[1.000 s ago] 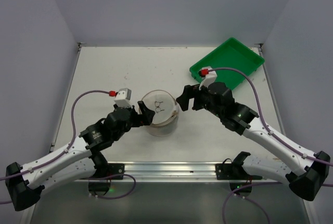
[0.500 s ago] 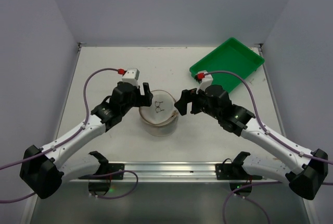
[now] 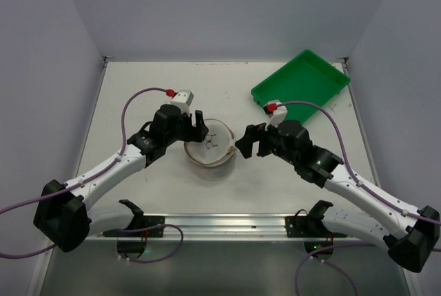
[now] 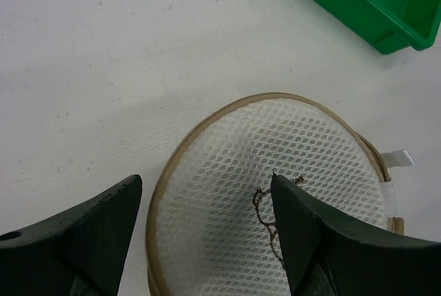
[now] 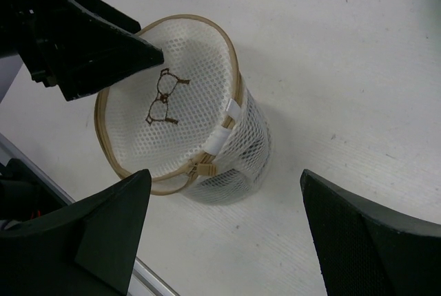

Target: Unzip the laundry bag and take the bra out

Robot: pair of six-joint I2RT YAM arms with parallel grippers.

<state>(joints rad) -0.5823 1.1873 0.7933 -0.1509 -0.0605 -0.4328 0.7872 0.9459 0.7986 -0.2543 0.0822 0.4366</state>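
1. The bag (image 3: 210, 151) stands upright near the middle of the desk (image 3: 138, 89), a little toward the near edge, between the two grippers.
2. It is a small round cylinder of white mesh. Its round face is on top, a little tilted, with a tan rim (image 5: 238, 82) around it.
3. A small dark drawing (image 5: 162, 100) is in the middle of this face.
4. On the rim, on the side toward the right arm, there is a tan zip pull (image 5: 205, 167). Just beside it a white label (image 5: 231, 107) lies across the rim. I cannot tell if the zip is closed all the way round.
5. The left gripper (image 3: 195, 128) is above the left part of the bag's face. Its jaws are wide apart and have hold of nothing.
6. In the left wrist view, one finger (image 4: 96, 234) is outside the rim, above the desk. The other one is above the mesh, close to the drawing. From the right wrist view its tip is inside the rim, but I cannot tell if it touches.
7. The right gripper (image 3: 242, 141) is near the bag on its right side and does not touch it. Its jaws are also wide apart and empty.
8. A green tray (image 3: 303, 79) lies at the far right corner of the desk, well apart from the bag.
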